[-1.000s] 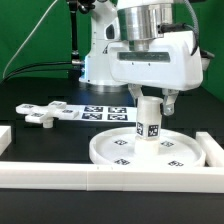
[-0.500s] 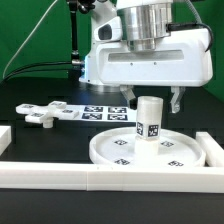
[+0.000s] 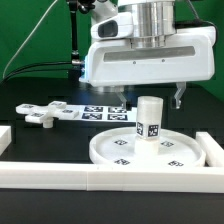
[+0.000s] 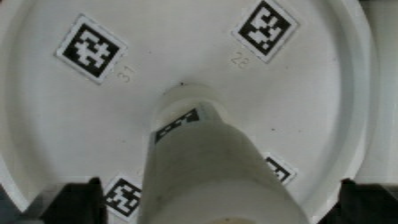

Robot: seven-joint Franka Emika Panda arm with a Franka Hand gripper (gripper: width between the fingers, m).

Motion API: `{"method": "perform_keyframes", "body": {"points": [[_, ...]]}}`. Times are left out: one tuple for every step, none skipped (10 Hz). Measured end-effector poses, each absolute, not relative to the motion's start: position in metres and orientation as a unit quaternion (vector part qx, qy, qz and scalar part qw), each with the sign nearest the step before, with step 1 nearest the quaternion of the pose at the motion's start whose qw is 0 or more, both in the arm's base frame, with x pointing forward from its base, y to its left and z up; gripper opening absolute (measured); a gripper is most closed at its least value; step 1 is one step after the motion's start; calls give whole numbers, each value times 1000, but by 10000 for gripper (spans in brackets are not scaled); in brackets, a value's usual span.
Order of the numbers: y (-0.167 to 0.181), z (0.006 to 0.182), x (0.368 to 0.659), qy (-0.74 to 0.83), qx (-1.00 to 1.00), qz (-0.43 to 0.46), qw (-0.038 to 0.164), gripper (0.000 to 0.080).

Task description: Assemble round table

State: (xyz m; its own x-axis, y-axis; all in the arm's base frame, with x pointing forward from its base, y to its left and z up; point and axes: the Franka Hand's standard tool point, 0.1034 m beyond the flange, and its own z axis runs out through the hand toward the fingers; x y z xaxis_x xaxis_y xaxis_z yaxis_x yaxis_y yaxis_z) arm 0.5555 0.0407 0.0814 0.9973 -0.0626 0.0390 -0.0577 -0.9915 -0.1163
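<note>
- Pincer [image 3: 148, 99] hung wide open right over the post [image 3: 150, 121] and held nothing. Its two fingers [image 3: 118, 98] stood well apart, one on each side of the post's top, clear of it.
- The post, a short white cylinder, stood upright on the middle of the disc [image 3: 104, 150]. One of the black-and-white square tags [image 3: 153, 128] sat on the post's near face.
- The disc, large, round and white, lay flat with its rim upward on the black worktop [image 3: 45, 145]. It was near the front of the scene and toward the exterior view's right. More of the tags showed on its floor around the post.
- The cross piece [image 3: 45, 113], white and four-armed, lay flat on the worktop at the exterior view's left. It was farther back than the disc, well apart from it, and well away from the pincer.
- The marker board [image 3: 100, 110] lay flat on the far side of the disc, between the cross piece and the arm's base. Whether it touched the cross piece's nearest arm could not be told.
- A long white border rail [image 3: 100, 180] ran across the near edge of the worktop just beside the disc. Shorter white pieces showed at the exterior view's left and right edges.
- In the wrist view the camera looked down the length of the post to where its foot met the disc's floor. Tags lay around it, and dark shapes that looked like the fingers' tips flanked the post.
- A green backdrop [image 3: 30, 40] closed the far side.
</note>
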Motion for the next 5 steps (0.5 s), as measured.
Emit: {"method": "perform_keyframes", "body": {"points": [[37, 81, 554, 1, -998, -16, 61, 649], [36, 81, 555, -30, -998, -18, 58, 649], [35, 81, 555, -73, -996, -20, 56, 649], [35, 81, 555, -100, -993, -22, 55, 649], [35, 81, 554, -141, -989, -19, 51, 649]]}}
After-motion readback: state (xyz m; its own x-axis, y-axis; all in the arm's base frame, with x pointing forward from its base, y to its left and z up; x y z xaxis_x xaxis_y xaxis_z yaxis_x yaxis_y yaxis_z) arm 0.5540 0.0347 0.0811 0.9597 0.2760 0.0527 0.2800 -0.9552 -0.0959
